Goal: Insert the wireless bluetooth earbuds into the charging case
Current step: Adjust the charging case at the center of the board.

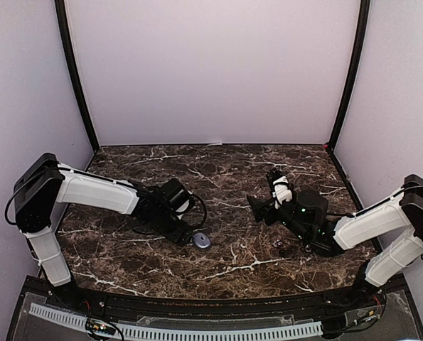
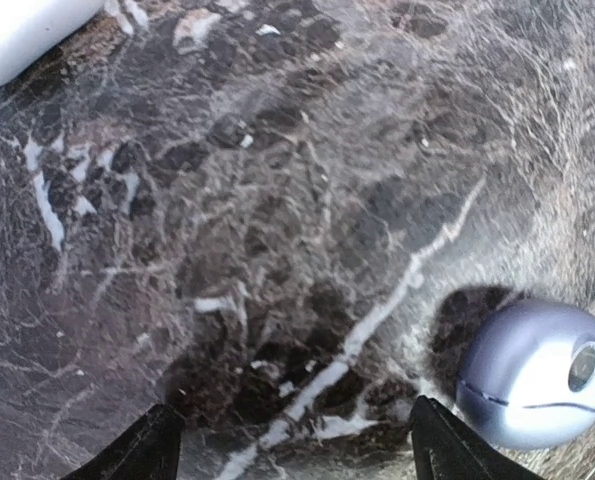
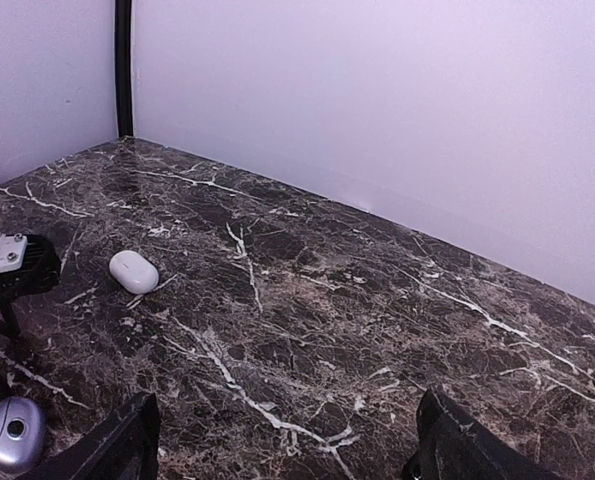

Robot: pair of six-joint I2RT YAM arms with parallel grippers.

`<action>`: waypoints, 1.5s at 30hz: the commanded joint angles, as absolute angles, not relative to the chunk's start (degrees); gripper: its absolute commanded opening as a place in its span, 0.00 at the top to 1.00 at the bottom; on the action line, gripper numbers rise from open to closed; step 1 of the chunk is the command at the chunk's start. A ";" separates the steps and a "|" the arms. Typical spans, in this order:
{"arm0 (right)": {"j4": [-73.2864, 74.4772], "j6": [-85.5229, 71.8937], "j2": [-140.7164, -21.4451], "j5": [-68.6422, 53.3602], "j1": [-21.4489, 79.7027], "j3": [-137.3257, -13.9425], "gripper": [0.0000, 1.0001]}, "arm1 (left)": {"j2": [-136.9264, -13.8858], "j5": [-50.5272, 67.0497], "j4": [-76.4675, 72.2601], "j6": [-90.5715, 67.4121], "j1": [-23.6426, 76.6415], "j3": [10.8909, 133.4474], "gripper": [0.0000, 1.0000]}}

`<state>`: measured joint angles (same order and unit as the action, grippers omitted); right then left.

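A purple-grey charging case (image 2: 537, 375) lies shut on the marble, just outside the right finger of my left gripper (image 2: 292, 452). That gripper is open, low over bare table (image 2: 277, 200). From above, the case (image 1: 202, 241) sits right beside the left gripper (image 1: 186, 229). A white case (image 3: 134, 271) lies farther back, and its edge also shows in the left wrist view (image 2: 17, 35). My right gripper (image 3: 287, 448) hovers open and empty at mid-right (image 1: 262, 192). A tiny dark speck, seemingly dark earbuds (image 1: 281, 246), lies by the right arm. No other earbuds show.
The marble table (image 1: 218, 170) is enclosed by pale walls (image 1: 211, 71) at the back and sides. The left arm's wrist (image 3: 2, 265) shows at the left edge of the right wrist view, above the purple case (image 3: 15, 432).
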<state>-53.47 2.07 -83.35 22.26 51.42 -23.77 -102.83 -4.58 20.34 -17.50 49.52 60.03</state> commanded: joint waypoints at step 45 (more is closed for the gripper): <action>-54.50 3.08 -83.93 21.67 51.62 -25.18 0.12 | -110.51 4.09 21.07 -14.35 49.48 73.21 1.00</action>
<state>-53.47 2.74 -83.48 21.82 51.42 -23.79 -110.00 1.78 20.82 -15.53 49.30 72.62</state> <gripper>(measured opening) 0.880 0.009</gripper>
